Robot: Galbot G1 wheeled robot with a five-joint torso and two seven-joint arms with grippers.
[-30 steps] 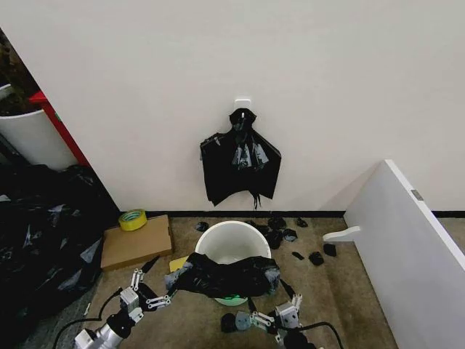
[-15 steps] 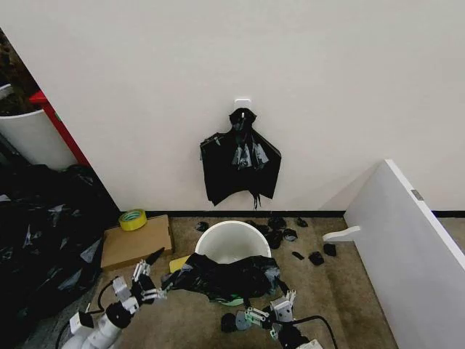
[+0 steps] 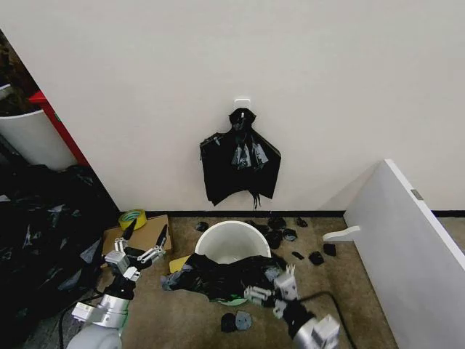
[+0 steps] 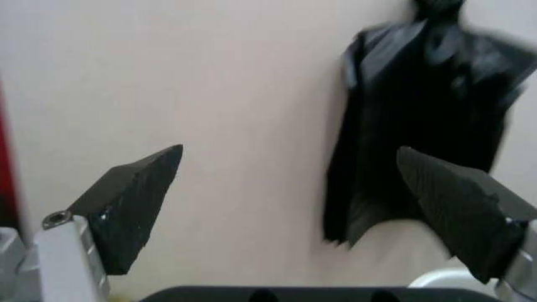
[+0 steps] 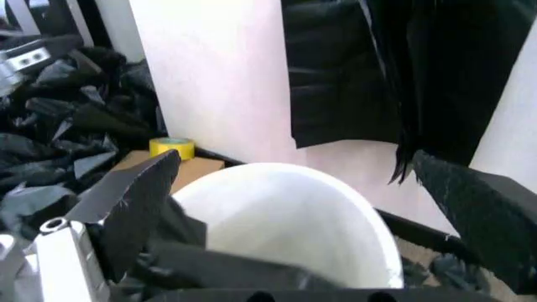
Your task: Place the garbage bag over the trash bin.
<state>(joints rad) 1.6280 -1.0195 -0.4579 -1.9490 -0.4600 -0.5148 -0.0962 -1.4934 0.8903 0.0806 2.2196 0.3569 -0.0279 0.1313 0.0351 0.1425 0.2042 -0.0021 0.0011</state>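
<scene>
The garbage bag [image 3: 225,276] is bunched against the near side of the trash bin [image 3: 232,242], sagging below the rim, so the bin's mouth isn't covered yet. The left hand [image 3: 138,251] hangs off to the bin's left above the cardboard box [image 3: 134,243], fingers spread wide, gripping nothing. The right hand [image 3: 272,287] sits at the bag's near right edge, fingers apart too. The right wrist view shows the bin's rim [image 5: 293,189] with black plastic [image 5: 168,251] just below; the left wrist view faces the bunch of bags on the wall [image 4: 428,126].
</scene>
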